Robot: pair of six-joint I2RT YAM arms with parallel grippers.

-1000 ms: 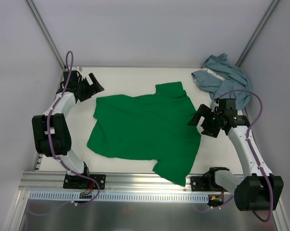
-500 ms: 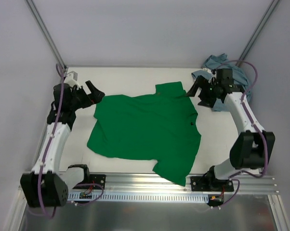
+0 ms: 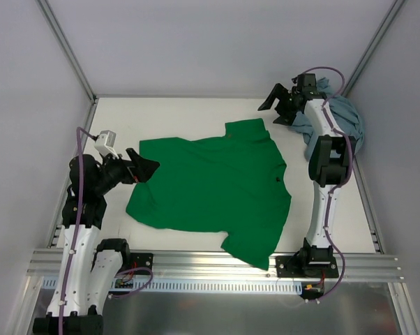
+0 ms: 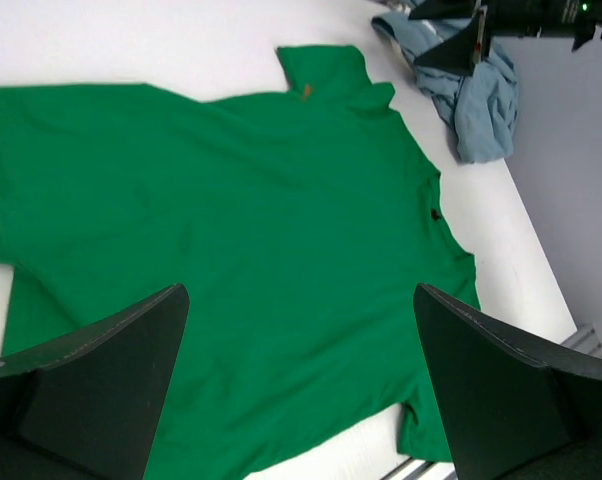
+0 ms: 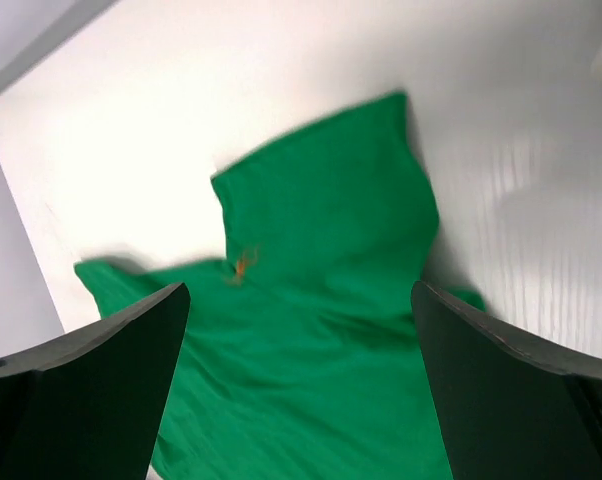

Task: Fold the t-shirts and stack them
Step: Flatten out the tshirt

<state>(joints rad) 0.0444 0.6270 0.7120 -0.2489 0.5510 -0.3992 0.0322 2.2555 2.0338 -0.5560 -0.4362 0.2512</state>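
Two shirts on the table (image 3: 175, 115), neither folded, not stacked.

Green shirt (image 3: 210, 185): spread open over the middle of the table, mostly flat, with soft wrinkles. A small flap sticks out at its far edge, and my right wrist camera shows a tiny orange tag where that flap meets the body. The near right corner of the shirt laps over the table's front edge onto the metal rail (image 3: 196, 264).

Blue-grey shirt (image 3: 349, 122): bunched in a heap in the far right corner, partly hidden behind my right arm. It lies well apart from the green one, with bare table between them.

Left gripper (image 3: 144, 167): fingers spread wide, nothing between them. It sits at the left edge of the green shirt, near the far left corner. From the wrist camera it looks down across the whole shirt from above, so it is raised and not touching cloth.

Right gripper (image 3: 273, 105): fingers spread wide as well, holding nothing. It hangs over the far side of the table, just beyond the green flap and just beside the blue-grey heap. Its wrist camera shows the flap and white table below, blurred; no contact with either shirt is visible.
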